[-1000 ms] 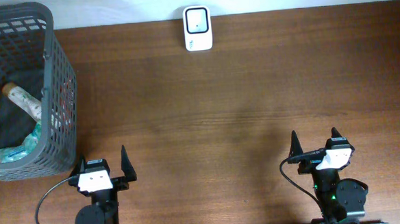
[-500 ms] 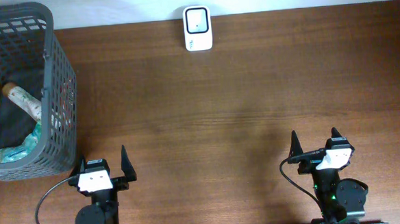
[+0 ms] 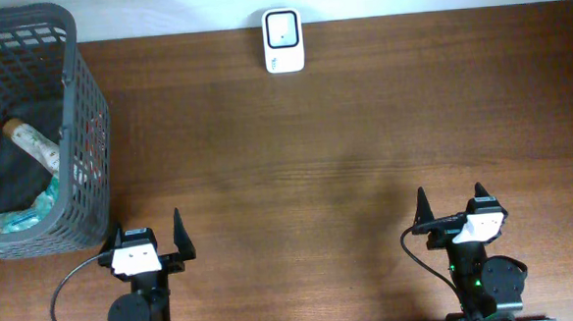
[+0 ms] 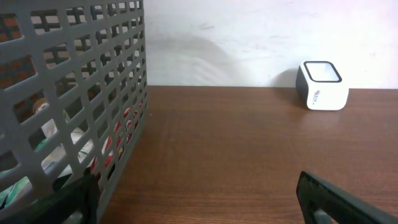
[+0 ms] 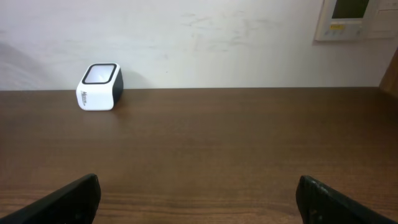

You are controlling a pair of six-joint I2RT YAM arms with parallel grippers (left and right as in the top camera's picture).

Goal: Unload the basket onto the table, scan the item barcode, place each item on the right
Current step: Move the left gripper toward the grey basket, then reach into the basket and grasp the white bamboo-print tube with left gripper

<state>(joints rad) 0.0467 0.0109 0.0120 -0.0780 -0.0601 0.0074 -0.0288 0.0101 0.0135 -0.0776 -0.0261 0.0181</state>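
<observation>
The white barcode scanner (image 3: 282,40) stands at the table's far edge, its dark window facing up; it also shows in the left wrist view (image 4: 323,85) and the right wrist view (image 5: 99,86). Items lie inside the grey mesh basket (image 3: 86,112) at the far left: a tan tube (image 3: 32,144) and a teal packet (image 3: 24,212). My left gripper (image 3: 148,230) (image 4: 198,193) rests at the near edge just right of the basket, open and empty. At the near right my right gripper (image 3: 451,203) (image 5: 199,190) is open and empty too.
The basket wall (image 4: 74,106) fills the left of the left wrist view, close to my left finger. A white wall runs behind the table, with a wall panel (image 5: 354,18) at upper right. Bare brown wood (image 3: 297,170) lies between grippers and scanner.
</observation>
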